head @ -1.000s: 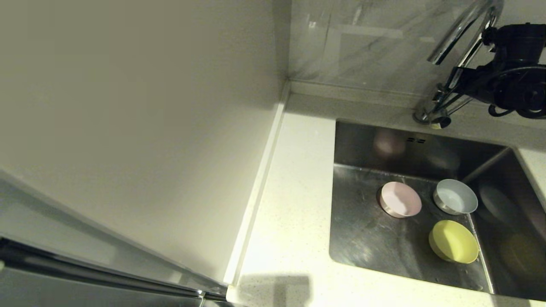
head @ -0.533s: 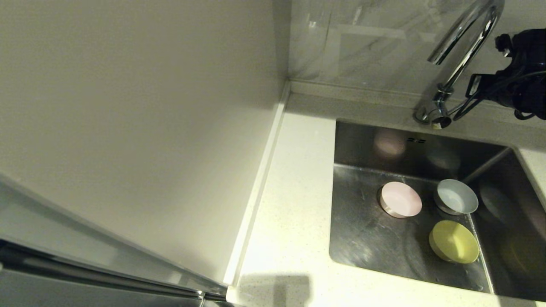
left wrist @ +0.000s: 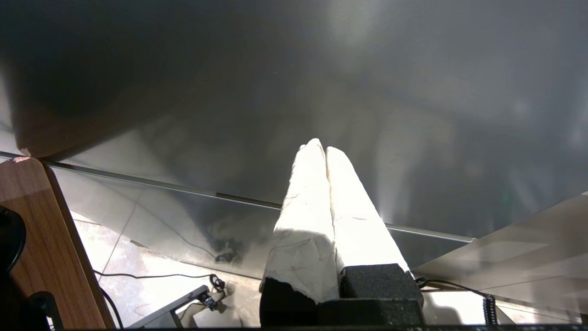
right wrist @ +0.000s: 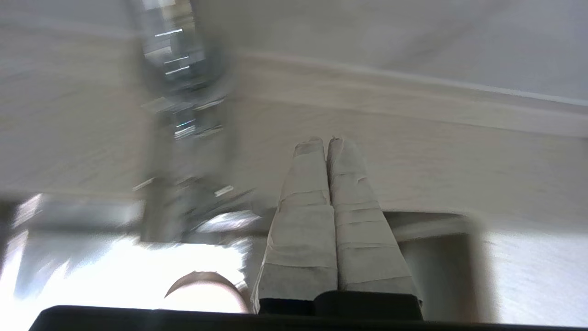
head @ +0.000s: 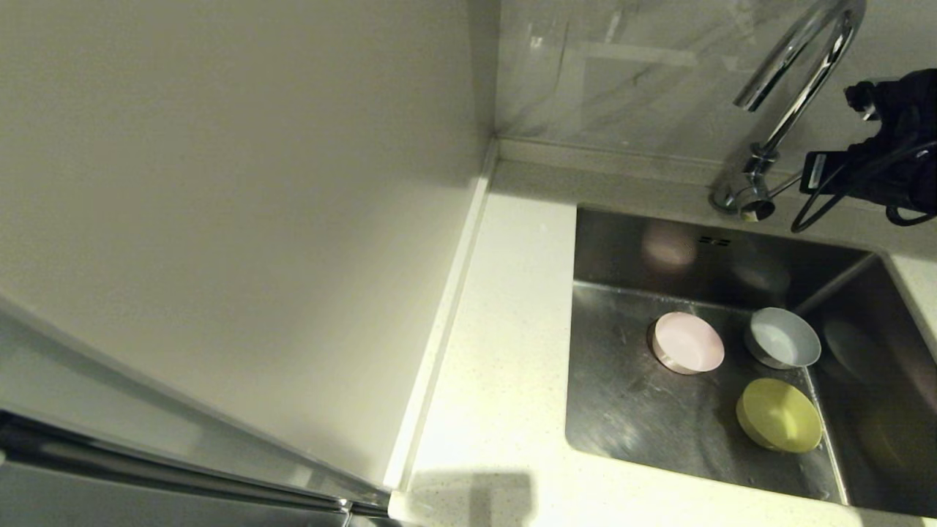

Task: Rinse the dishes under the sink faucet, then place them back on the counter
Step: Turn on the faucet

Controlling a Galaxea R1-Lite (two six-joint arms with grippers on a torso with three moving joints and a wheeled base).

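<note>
The right gripper [right wrist: 327, 140], jaws pressed together and empty, has drawn back rightward off the sink faucet [head: 794, 80]. The pink bowl [head: 687, 342], grey bowl [head: 782, 337] and yellow-green bowl [head: 779, 414] sit unmoved in the sink [head: 622, 410]. The left gripper [left wrist: 324, 148], jaws together, hangs parked off the desk [head: 505, 329].

A plain off-white wall panel [head: 241, 219] meets a grey-veined marble backsplash [head: 622, 80] in the corner, above a pale speckled countertop [left wrist: 151, 276].
</note>
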